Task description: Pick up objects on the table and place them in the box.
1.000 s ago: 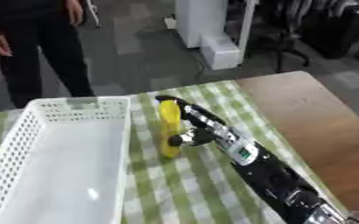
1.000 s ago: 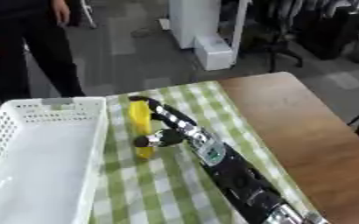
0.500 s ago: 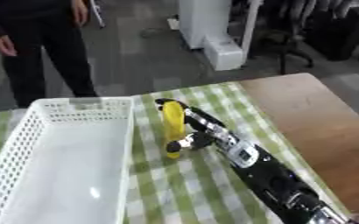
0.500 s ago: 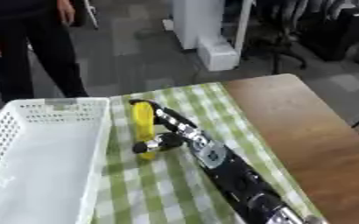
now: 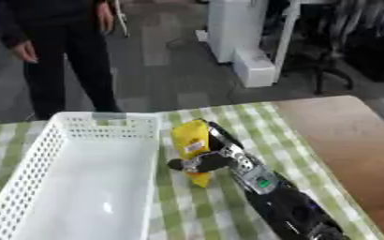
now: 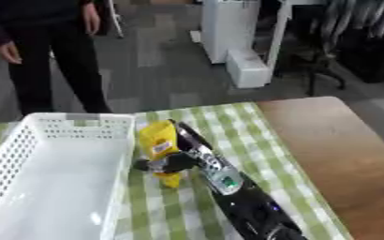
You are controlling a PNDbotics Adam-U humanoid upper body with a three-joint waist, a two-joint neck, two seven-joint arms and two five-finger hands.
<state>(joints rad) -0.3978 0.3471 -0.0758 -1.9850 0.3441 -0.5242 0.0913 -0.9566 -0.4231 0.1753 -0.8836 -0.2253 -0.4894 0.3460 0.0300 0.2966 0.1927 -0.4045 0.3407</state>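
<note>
The right hand (image 5: 216, 157) has its fingers curled around a yellow plastic pouch (image 5: 191, 140), beside the white perforated plastic basket (image 5: 72, 183) on the green-checked bench (image 5: 228, 206).

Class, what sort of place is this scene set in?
Probably an office or lab: grey carpet tiles, an office chair behind, a checked cloth on a wooden table.

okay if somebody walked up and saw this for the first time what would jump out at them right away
The yellow packet stands out: the robot's right hand has its fingers curled round it, just right of the white basket. That long perforated basket fills the left side of the green checked tablecloth and looks empty. The left hand is out of view.
</note>
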